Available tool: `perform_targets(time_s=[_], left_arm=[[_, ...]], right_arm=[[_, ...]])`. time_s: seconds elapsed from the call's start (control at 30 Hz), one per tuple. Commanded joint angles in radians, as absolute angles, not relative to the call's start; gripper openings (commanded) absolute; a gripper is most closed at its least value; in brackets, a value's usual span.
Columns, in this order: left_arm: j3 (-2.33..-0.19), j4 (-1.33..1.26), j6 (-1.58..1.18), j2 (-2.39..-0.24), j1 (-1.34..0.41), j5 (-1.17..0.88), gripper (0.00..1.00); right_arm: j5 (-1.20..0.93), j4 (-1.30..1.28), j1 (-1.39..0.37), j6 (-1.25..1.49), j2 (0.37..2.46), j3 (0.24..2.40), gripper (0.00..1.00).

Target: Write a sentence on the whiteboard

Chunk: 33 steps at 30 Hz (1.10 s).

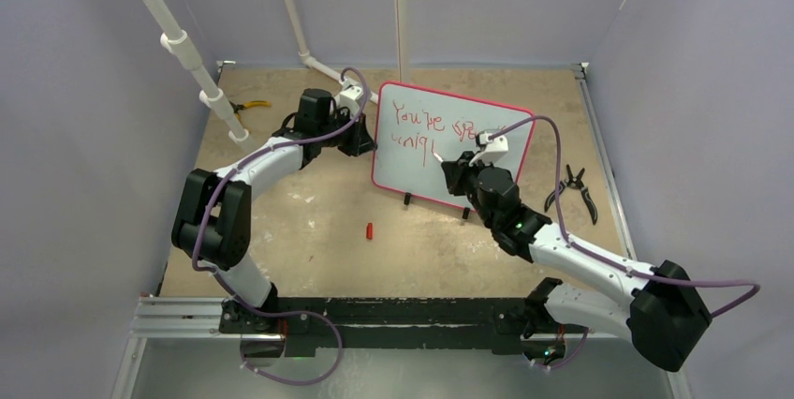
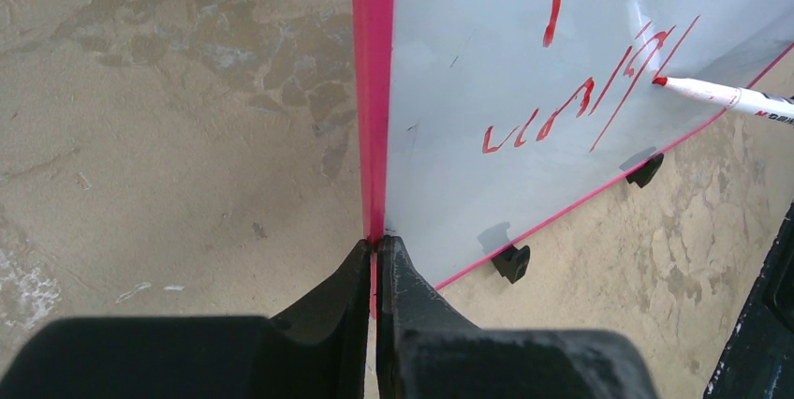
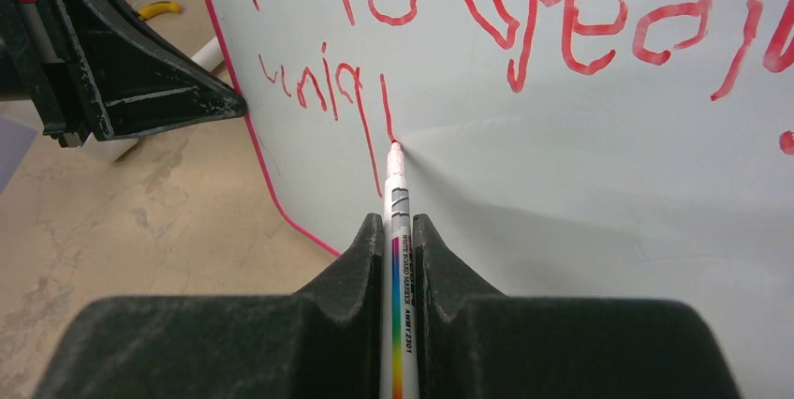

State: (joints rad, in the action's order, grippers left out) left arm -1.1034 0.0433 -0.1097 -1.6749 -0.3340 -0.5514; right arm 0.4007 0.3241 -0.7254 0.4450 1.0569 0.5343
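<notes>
while the right pincer (image 3: 401, 223) grips the marker (image 3: 395, 179), tip on the whiteboard (image 3: 580, 193) just ahead, the sentence (image 3: 522, 34) shows line one done, line two part-written; left pincer (image 2: 374, 249) clamps its edge.

The pink-framed whiteboard (image 1: 412, 172) stands nearly upright, bearing a red sentence (image 1: 419, 119), seemingly in two lines.

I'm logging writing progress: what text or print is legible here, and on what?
"You're" then an unclear word: top line of the sentence on the whiteboard.
"uniq" plus one started stroke: second line, same board.
Black print on the marker barrel: only partly legible.
</notes>
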Motion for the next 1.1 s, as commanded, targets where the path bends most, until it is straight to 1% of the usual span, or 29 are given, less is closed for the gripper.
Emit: perform_targets(time_s=[0.0,0.53,1.07], left_arm=[[-1.123,0.034,-0.101,-1.643,-0.342,-0.58,0.0],[-1.123,0.035,-0.098,-1.646,-0.342,-0.578,0.0],[-1.123,0.034,-0.099,-1.643,-0.342,-0.579,0.0]], right_arm=[[0.483,0.29,-0.719,0.421,1.052,0.569,0.0],[0.515,0.327,-0.719,0.37,1.049,0.629,0.0],[0.467,0.284,-0.719,0.439,1.053,0.561,0.0]])
